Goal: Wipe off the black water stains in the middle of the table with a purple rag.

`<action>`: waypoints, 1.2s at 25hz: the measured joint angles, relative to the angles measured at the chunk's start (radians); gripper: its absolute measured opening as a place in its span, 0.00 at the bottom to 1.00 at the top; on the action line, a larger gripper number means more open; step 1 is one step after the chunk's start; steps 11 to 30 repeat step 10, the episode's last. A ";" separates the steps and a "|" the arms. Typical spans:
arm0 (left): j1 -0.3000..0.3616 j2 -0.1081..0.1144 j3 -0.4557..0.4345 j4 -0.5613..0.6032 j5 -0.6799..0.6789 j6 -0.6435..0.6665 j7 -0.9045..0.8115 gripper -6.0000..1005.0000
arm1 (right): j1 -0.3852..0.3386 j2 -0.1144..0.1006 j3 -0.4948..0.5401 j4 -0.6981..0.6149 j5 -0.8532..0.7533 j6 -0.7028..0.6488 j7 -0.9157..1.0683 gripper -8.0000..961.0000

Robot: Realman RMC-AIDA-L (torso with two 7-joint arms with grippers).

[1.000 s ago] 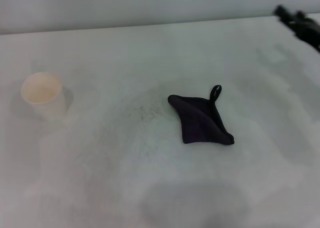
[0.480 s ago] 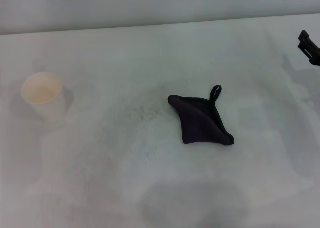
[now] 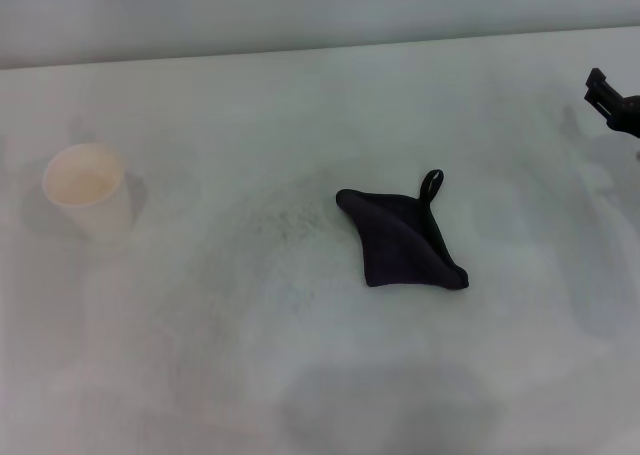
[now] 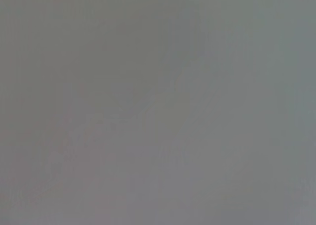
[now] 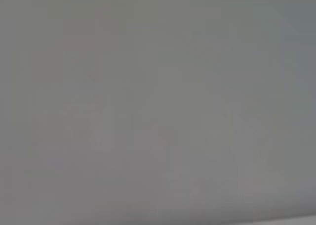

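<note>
The purple rag (image 3: pixel 403 240) lies loose beside faint dark stains (image 3: pixel 290 225); my right gripper (image 3: pixel 612 100), its fingers' state unreadable, hangs well clear.

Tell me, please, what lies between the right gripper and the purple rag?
Only bare table separates the right gripper from the purple rag, seen in the head view.
</note>
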 joint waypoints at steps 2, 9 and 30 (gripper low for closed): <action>0.005 0.000 0.000 -0.001 0.000 -0.018 0.000 0.88 | 0.015 -0.001 0.001 -0.004 0.000 -0.047 0.000 0.91; 0.033 0.000 -0.001 -0.008 0.000 -0.109 0.001 0.88 | 0.051 -0.005 0.001 -0.031 0.002 -0.112 0.001 0.91; 0.033 0.000 -0.001 -0.008 0.000 -0.109 0.001 0.88 | 0.051 -0.005 0.001 -0.031 0.002 -0.112 0.001 0.91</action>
